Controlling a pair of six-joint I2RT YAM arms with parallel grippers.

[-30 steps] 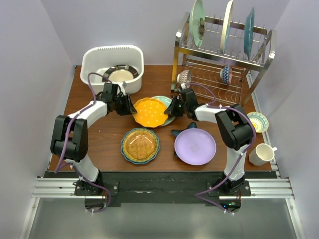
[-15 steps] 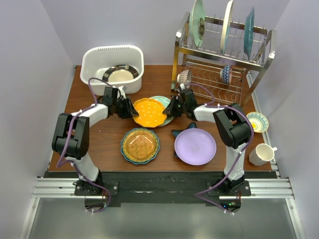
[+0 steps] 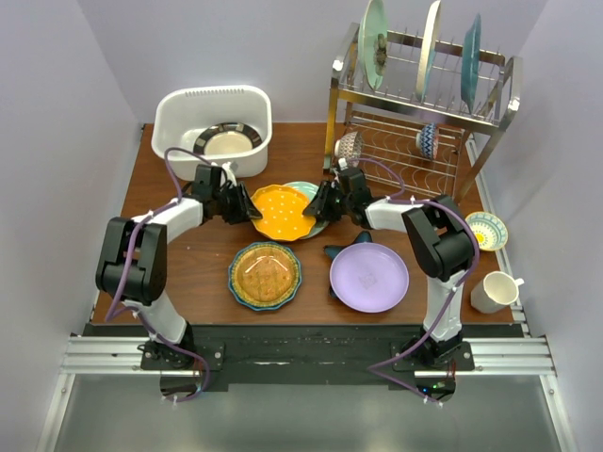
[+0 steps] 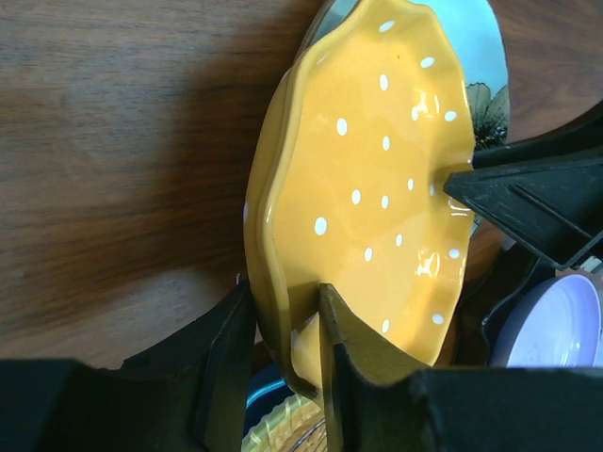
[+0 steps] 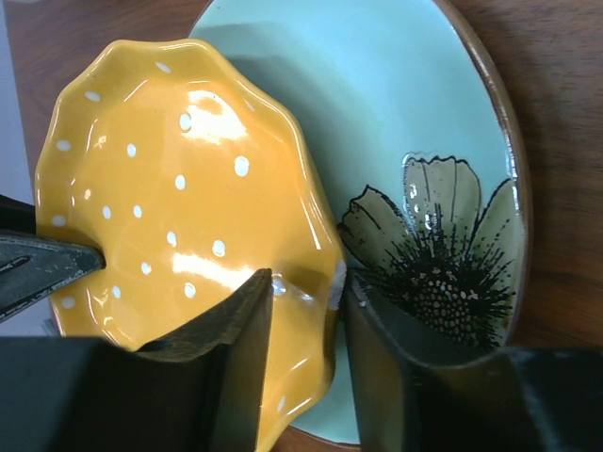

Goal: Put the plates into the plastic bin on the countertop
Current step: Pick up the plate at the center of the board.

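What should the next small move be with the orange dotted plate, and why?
Probably back the right gripper off the orange plate. The left gripper is clamped on its opposite rim, while the right jaws look slack around theirs, so the left arm alone could then lift it off the flower plate toward the plastic bin.

On your worktop (image 3: 188,273): bin (image 3: 170,127) back left with bin plate (image 3: 226,141) inside, dish rack (image 3: 415,98) back right, mug (image 3: 492,292) front right, centre plate (image 3: 283,212) overlapping lower plate (image 5: 415,113) mid-worktop.

Brown countertop (image 3: 188,273) under plastic bin (image 3: 165,118), dish rack (image 3: 415,141), plates (image 3: 265,275), mug (image 3: 492,291).
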